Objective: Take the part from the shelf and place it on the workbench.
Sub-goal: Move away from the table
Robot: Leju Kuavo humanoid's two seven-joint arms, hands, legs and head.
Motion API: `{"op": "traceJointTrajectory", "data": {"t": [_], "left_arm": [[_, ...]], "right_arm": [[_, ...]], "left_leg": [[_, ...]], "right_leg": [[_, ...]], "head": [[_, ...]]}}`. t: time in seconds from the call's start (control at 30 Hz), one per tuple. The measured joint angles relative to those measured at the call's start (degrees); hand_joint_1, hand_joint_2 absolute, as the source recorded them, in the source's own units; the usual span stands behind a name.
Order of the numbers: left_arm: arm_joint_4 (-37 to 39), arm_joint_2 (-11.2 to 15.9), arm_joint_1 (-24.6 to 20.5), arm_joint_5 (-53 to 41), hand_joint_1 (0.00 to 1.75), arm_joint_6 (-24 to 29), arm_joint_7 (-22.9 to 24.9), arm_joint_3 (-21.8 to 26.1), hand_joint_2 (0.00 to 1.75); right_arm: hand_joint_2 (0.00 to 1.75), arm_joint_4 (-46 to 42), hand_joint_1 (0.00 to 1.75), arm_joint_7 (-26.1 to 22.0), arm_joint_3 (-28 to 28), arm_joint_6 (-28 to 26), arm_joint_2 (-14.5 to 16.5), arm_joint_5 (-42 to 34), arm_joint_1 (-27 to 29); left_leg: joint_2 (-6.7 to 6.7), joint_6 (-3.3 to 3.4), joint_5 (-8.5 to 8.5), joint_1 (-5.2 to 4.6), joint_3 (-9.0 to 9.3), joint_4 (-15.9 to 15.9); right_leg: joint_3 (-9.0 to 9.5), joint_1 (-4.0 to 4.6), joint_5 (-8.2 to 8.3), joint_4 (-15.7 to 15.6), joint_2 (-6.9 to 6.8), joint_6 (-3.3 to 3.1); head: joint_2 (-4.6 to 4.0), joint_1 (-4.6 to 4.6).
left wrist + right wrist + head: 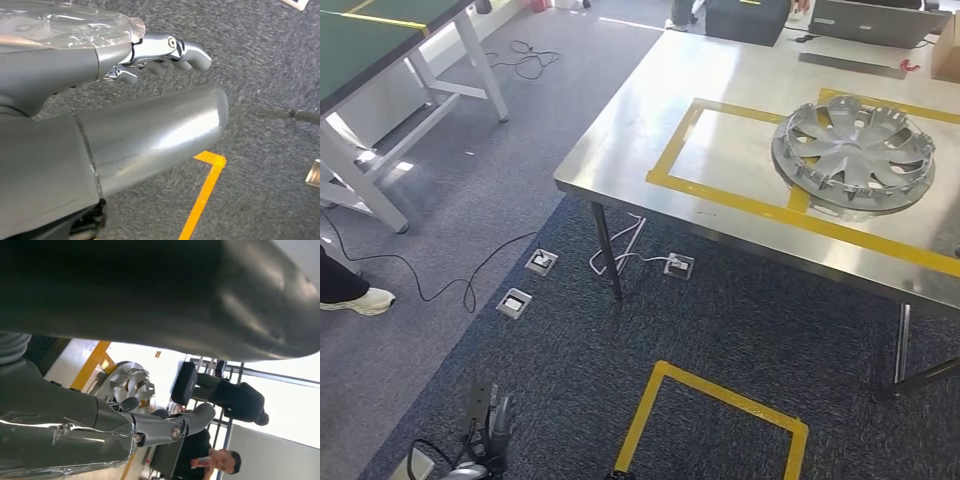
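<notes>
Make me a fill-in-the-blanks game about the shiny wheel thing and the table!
1. The silver wheel cover lies on the metal ____.
2. The tape marking boxes on the workbench is ____.
3. The left hand hangs over the grey ____.
4. The left hand holds ____.

Missing words: workbench; yellow; carpet; nothing

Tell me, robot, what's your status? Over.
Left hand empty, fingers apart, hanging over carpet. Right hand empty. Hubcap lying on the workbench, across the yellow tape. Nothing in the way.
</notes>
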Motion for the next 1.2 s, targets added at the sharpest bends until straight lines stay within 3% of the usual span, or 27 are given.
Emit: {"op": "traceJointTrajectory", "data": {"t": [0.07, 0.13, 0.17, 0.23, 0.27, 0.3, 0.4, 0.43, 0.47, 0.5, 0.57, 0.63, 0.67, 0.73, 0.77, 0.83, 0.9, 0.93, 0.97, 1.0, 1.03, 1.1, 1.17, 1.2], "left_arm": [[0.00, 0.04, -0.09, 0.00, 0.00, 0.01, -0.01, 0.00, 0.00], [0.00, 0.16, -0.22, 0.00, 0.00, 0.01, -0.07, 0.00, 0.00], [0.00, 0.21, -0.27, 0.00, 0.00, 0.01, -0.10, 0.00, 0.00], [0.00, 0.21, -0.28, 0.01, 0.00, 0.01, -0.16, 0.00, 0.00], [0.00, 0.20, -0.28, 0.01, 0.00, 0.01, -0.17, 0.00, 0.00], [0.00, 0.17, -0.26, 0.02, 0.00, 0.01, -0.17, 0.00, 0.00], [0.00, 0.09, -0.18, 0.03, 0.00, 0.01, -0.15, 0.00, 0.00], [0.00, 0.06, -0.14, 0.04, 0.00, 0.01, -0.15, 0.00, 0.00], [0.00, 0.02, -0.10, 0.07, 0.00, 0.01, -0.15, 0.00, 0.00], [0.00, -0.01, -0.05, 0.09, 0.00, 0.01, -0.15, 0.00, 0.00], [0.00, -0.07, 0.00, 0.11, 0.00, 0.01, -0.16, 0.00, 0.00], [0.00, -0.07, -0.05, 0.08, 0.00, 0.01, -0.18, 0.00, 0.00], [0.00, -0.05, -0.07, 0.07, 0.00, 0.01, -0.20, 0.00, 0.00], [0.00, 0.01, -0.05, 0.04, 0.00, 0.07, -0.22, 0.01, 0.00], [0.00, 0.03, -0.04, 0.04, 0.00, 0.11, -0.22, 0.01, 0.00], [0.00, 0.05, -0.05, 0.04, 0.00, 0.17, -0.22, 0.02, 0.00], [0.00, 0.00, -0.02, 0.05, 0.00, 0.18, -0.21, 0.01, 0.00], [0.00, -0.03, 0.01, 0.06, 0.00, 0.18, -0.20, 0.01, 0.00], [0.00, -0.06, 0.04, 0.08, 0.00, 0.18, -0.20, 0.01, 0.00], [0.00, -0.08, 0.04, 0.11, 0.00, 0.18, -0.20, 0.01, 0.00], [0.00, -0.10, 0.03, 0.13, 0.00, 0.18, -0.20, 0.01, 0.00], [0.00, -0.03, -0.06, 0.16, 0.00, 0.18, -0.20, 0.02, 0.00], [0.00, 0.06, -0.23, 0.17, 0.00, 0.18, -0.23, 0.02, 0.00], [0.00, 0.07, -0.29, 0.18, 0.00, 0.18, -0.24, 0.02, 0.00]], "right_arm": [[0.00, -0.01, 0.00, 0.07, -0.14, -0.06, 0.00, 0.03, 0.01], [0.00, -0.03, 0.00, 0.09, -0.28, -0.09, 0.00, 0.07, 0.01], [0.00, -0.04, 0.00, 0.11, -0.33, -0.10, 0.00, 0.09, 0.01], [0.00, -0.03, 0.00, 0.15, -0.38, -0.10, 0.00, 0.09, 0.08], [0.00, -0.03, 0.00, 0.17, -0.44, -0.12, 0.01, 0.09, 0.14], [0.00, -0.02, 0.00, 0.17, -0.54, -0.14, 0.01, 0.09, 0.19], [0.00, -0.02, 0.00, 0.22, -0.78, -0.25, 0.02, 0.10, 0.42], [0.00, -0.02, 0.00, 0.26, -0.79, -0.33, 0.02, 0.10, 0.54], [0.00, -0.01, 0.00, 0.29, -0.80, -0.43, 0.02, 0.11, 0.65], [0.00, -0.01, 0.00, 0.33, -0.84, -0.53, 0.02, 0.11, 0.72], [0.00, -0.01, 0.00, 0.37, -0.98, -0.67, 0.02, 0.11, 0.77], [0.00, -0.02, 0.00, 0.38, -1.14, -0.71, 0.03, 0.11, 0.88], [0.00, -0.01, 0.00, 0.38, -1.18, -0.72, 0.03, 0.11, 0.98], [0.00, 0.00, 0.00, 0.39, -1.21, -0.73, 0.05, 0.11, 1.27], [0.00, 0.00, 0.00, 0.39, -1.22, -0.72, 0.07, 0.11, 1.36], [0.00, 0.00, 0.00, 0.36, -1.23, -0.73, 0.14, 0.11, 1.51], [0.00, 0.01, 0.00, 0.26, -1.22, -0.76, 0.22, 0.14, 1.67], [0.00, 0.02, 0.00, 0.17, -1.21, -0.78, 0.26, 0.19, 1.78], [0.00, 0.04, 0.00, 0.05, -1.18, -0.77, 0.29, 0.28, 1.86], [0.00, 0.05, 0.00, -0.08, -1.16, -0.76, 0.32, 0.41, 1.92], [0.00, 0.06, 0.00, -0.21, -1.15, -0.75, 0.37, 0.54, 1.95], [0.00, 0.07, 0.00, -0.39, -1.16, -0.73, 0.52, 0.77, 1.93], [0.00, 0.07, 0.00, -0.54, -1.17, -0.73, 0.65, 0.89, 1.89], [0.00, 0.07, 0.00, -0.59, -1.16, -0.73, 0.68, 0.91, 1.88]], "left_leg": [[-0.05, 0.85, 3.01, -0.20, 5.72, -8.51], [-0.09, 1.56, 3.78, -0.54, 9.79, -15.41], [-0.10, 1.77, 3.77, -0.74, 10.43, -16.86], [0.05, 2.28, 4.61, -0.71, 10.03, -17.52], [0.17, 2.61, 5.08, -0.57, 9.76, -17.83], [0.30, 2.96, 5.62, -0.37, 9.38, -18.08], [0.42, 3.37, 6.97, -0.26, 7.79, -18.15], [0.42, 3.29, 7.38, -0.25, 7.19, -18.07], [0.42, 3.16, 7.78, -0.21, 6.57, -17.95], [0.42, 2.96, 8.12, -0.13, 5.97, -17.75], [0.39, 2.50, 8.58, -0.02, 4.85, -17.10], [0.32, 1.89, 9.07, -0.12, 3.96, -16.36], [0.28, 1.55, 9.44, -0.21, 3.60, -16.15], [0.21, 0.88, 9.96, -0.22, 3.06, -15.85], [0.17, 0.57, 9.34, -0.16, 2.55, -15.21], [0.08, 0.00, 5.29, 0.05, 0.45, -10.60], [0.03, -0.40, 0.08, 0.19, -2.49, -2.27], [0.04, -0.46, -1.22, 0.22, -3.36, 1.10], [0.03, -0.40, -1.22, 0.21, -3.34, 2.65], [0.03, -0.22, -0.15, 0.19, -2.27, 2.04], [0.01, 0.11, 1.46, 0.11, -0.20, -0.58], [-0.12, 1.14, 3.77, -0.19, 5.53, -9.08], [-0.24, 1.91, 4.07, -0.57, 9.07, -15.19], [-0.24, 2.08, 4.05, -0.76, 9.41, -16.25]], "right_leg": [[-0.80, 0.26, 0.71, 0.07, 0.07, 0.12], [-1.17, 0.36, 1.43, 0.04, 0.01, 0.54], [-1.33, 0.32, 1.81, -0.02, -0.04, 0.85], [-1.64, 0.12, 2.23, 0.00, -0.04, 1.49], [-2.14, 0.10, 1.37, 0.73, 0.01, 1.77], [-2.96, 0.09, -0.51, 2.61, 0.07, 2.03], [-6.23, -0.22, -8.40, 13.89, 0.11, 2.72], [-6.54, -0.35, -9.34, 16.74, 0.10, 2.92], [-5.91, -0.49, -8.93, 17.54, 0.09, 3.10], [-4.27, -0.65, -7.49, 16.09, 0.08, 3.26], [1.14, -0.99, -4.48, 8.26, 0.07, 3.60], [5.18, -0.95, -3.92, 1.61, 0.29, 3.57], [5.79, -0.81, -4.28, 0.35, 0.42, 3.45], [5.34, -0.81, -4.02, 0.04, 0.48, 2.80], [4.93, -0.88, -3.71, 0.05, 0.43, 2.32], [3.82, -0.99, -2.83, 0.03, 0.24, 1.12], [2.59, -0.64, -1.88, 0.19, 0.11, 0.41], [1.90, -0.46, -1.42, 0.27, 0.06, 0.26], [1.24, -0.31, -1.01, 0.38, 0.04, 0.19], [0.61, -0.16, -0.62, 0.49, 0.04, 0.17], [0.05, -0.02, -0.27, 0.60, 0.07, 0.17], [-0.75, 0.25, 0.40, 0.77, 0.12, 0.28], [-1.19, 0.28, 1.14, 0.76, 0.05, 0.73], [-1.37, 0.19, 1.55, 0.71, 0.00, 1.07]], "head": [[0.00, -0.11], [0.00, -0.07], [0.00, -0.05], [0.00, -0.06], [0.00, -0.03], [0.00, 0.14], [0.00, 0.73], [0.00, 0.82], [0.00, 0.87], [0.00, 0.91], [0.00, 1.01], [0.00, 1.05], [0.00, 1.04], [0.00, 0.95], [0.00, 0.92], [0.00, 0.58], [0.00, 0.08], [0.00, -0.04], [0.00, -0.10], [0.00, -0.14], [0.00, -0.19], [0.00, -0.29], [0.00, -0.21], [0.00, -0.19]]}}
